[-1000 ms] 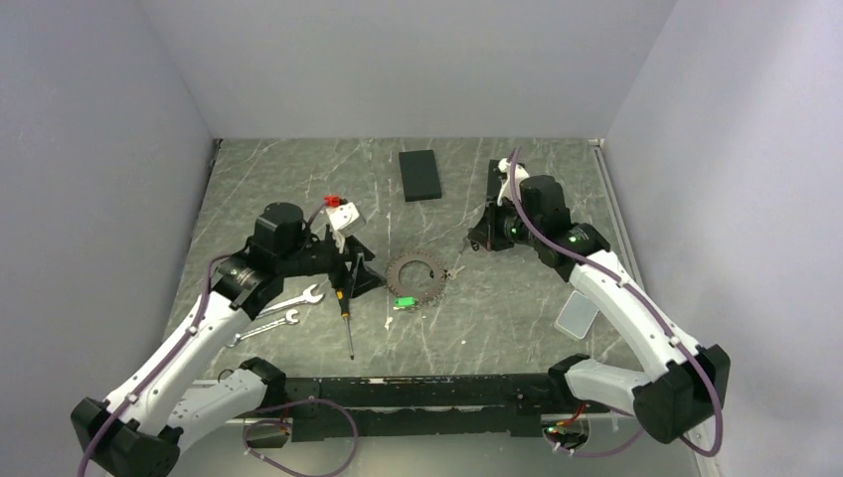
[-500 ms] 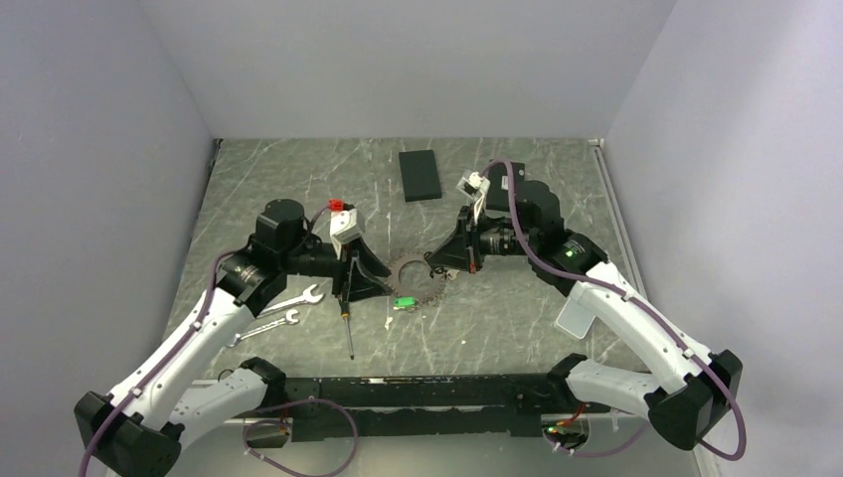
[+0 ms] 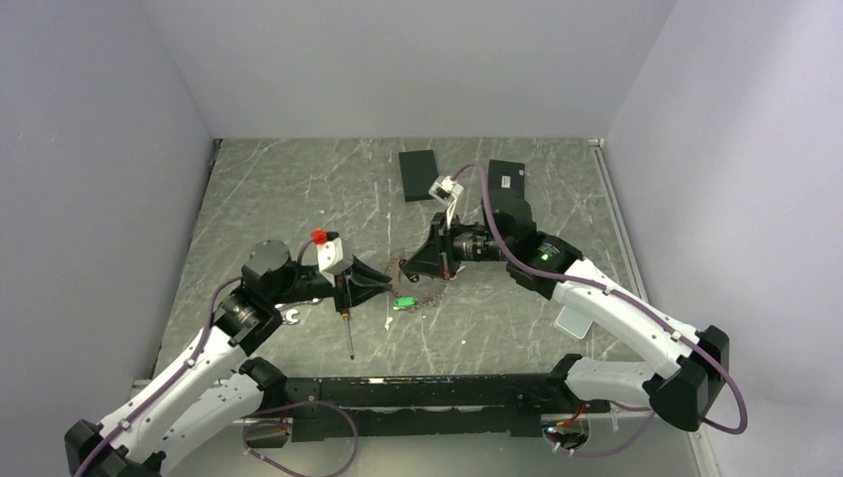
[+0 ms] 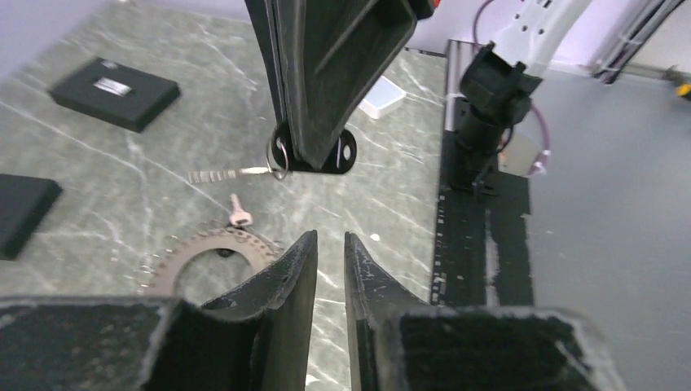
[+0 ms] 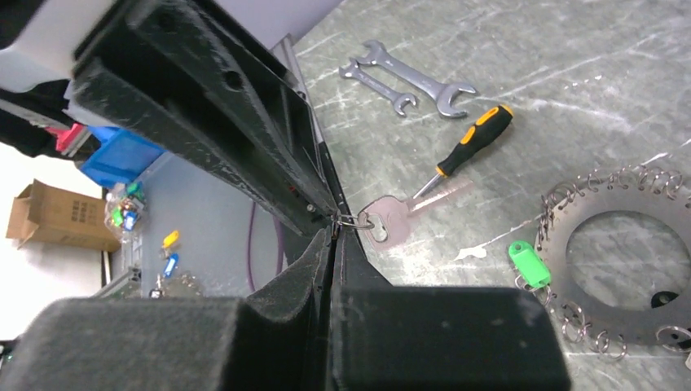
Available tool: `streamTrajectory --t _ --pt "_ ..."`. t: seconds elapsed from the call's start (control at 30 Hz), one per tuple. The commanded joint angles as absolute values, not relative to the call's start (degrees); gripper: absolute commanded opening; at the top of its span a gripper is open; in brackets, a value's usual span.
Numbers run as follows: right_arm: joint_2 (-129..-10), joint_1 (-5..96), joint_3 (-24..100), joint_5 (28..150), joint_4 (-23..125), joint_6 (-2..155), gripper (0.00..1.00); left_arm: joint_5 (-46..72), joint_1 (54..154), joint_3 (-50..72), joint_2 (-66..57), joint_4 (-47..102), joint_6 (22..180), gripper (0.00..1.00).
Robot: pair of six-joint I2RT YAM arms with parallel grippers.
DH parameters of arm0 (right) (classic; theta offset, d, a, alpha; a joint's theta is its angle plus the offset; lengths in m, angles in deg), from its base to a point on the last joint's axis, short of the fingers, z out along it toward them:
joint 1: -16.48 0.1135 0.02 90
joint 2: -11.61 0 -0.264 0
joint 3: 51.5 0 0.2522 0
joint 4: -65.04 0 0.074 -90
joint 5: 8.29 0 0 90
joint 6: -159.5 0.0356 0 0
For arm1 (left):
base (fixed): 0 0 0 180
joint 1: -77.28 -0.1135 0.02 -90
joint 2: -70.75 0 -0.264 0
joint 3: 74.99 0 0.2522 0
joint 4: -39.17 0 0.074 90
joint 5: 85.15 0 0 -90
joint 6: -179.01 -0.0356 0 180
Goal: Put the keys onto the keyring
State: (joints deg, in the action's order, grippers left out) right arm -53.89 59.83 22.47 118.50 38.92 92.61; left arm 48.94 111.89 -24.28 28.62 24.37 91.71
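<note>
The keyring (image 3: 429, 289) lies flat on the table, a grey ring with a green tag (image 3: 404, 303). It also shows in the right wrist view (image 5: 619, 204) and the left wrist view (image 4: 204, 248). My right gripper (image 3: 408, 266) (image 5: 336, 221) is shut on a small split ring carrying a pale metal key (image 5: 389, 218). It hangs high above the keyring's left edge. My left gripper (image 3: 382, 281) (image 4: 330, 238) faces it tip to tip, jaws a narrow gap apart and empty. In the left wrist view the held key (image 4: 224, 174) sticks out sideways. Another small key (image 4: 239, 215) lies by the keyring.
A black-and-yellow screwdriver (image 3: 347, 323) (image 5: 473, 145) and two silver wrenches (image 5: 407, 81) lie left of the keyring. Two black boxes (image 3: 420, 174) (image 3: 507, 181) sit at the back. A clear plastic piece (image 3: 574, 318) lies at the right. A white scrap (image 3: 390, 321) lies near the tag.
My right gripper swung from the back right to the middle, over the keyring's left edge. My left arm moved only a little, and its jaws closed to a narrow gap.
</note>
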Motion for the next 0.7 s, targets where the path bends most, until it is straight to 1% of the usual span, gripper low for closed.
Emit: streamTrajectory --t 0.0,0.17,0.4,0.57,0.67 --pt "-54.5 62.7 24.9 108.8 40.2 93.9 0.0 46.2 112.2 -28.0 33.5 35.6 84.4 0.24" --pt "-54.7 63.9 24.7 105.3 40.7 94.2 0.0 48.5 112.3 -28.0 34.0 32.7 79.6 0.24" --pt "-55.1 65.1 24.5 105.6 41.4 93.3 0.0 48.3 112.4 -28.0 31.9 34.5 80.4 0.2" --pt "-54.9 65.3 24.1 107.7 42.1 92.7 0.0 46.1 112.3 -27.5 30.4 35.4 80.3 0.23" --pt "-54.8 65.5 23.5 108.3 43.1 92.8 0.0 45.6 112.3 -27.4 29.8 35.6 80.3 0.23"
